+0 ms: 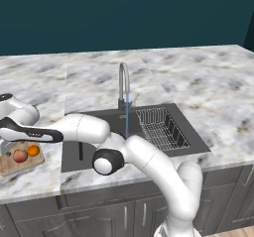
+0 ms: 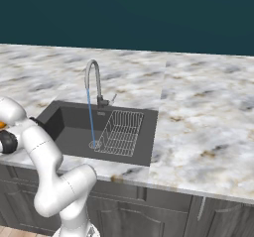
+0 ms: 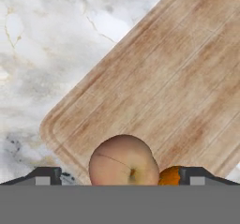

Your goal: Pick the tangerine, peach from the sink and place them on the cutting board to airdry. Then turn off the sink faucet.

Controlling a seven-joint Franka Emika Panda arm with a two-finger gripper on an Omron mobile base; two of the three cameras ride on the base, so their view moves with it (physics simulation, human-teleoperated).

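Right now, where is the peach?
The peach sits on the cutting board at the far left of the left base view, close beside the tangerine, left of the sink.

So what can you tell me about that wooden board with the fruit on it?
The cutting board is a light brown wooden rectangle with grain stripes, rounded corners and a shallow groove near its edge. It lies flat on the marble counter, left of the sink. The peach and the tangerine sit on it, side by side.

In the hand view we lose the tangerine (image 3: 169, 176) at five o'clock — mostly behind a fingertip (image 3: 196, 175); the cutting board (image 3: 178, 78) runs off at two o'clock.
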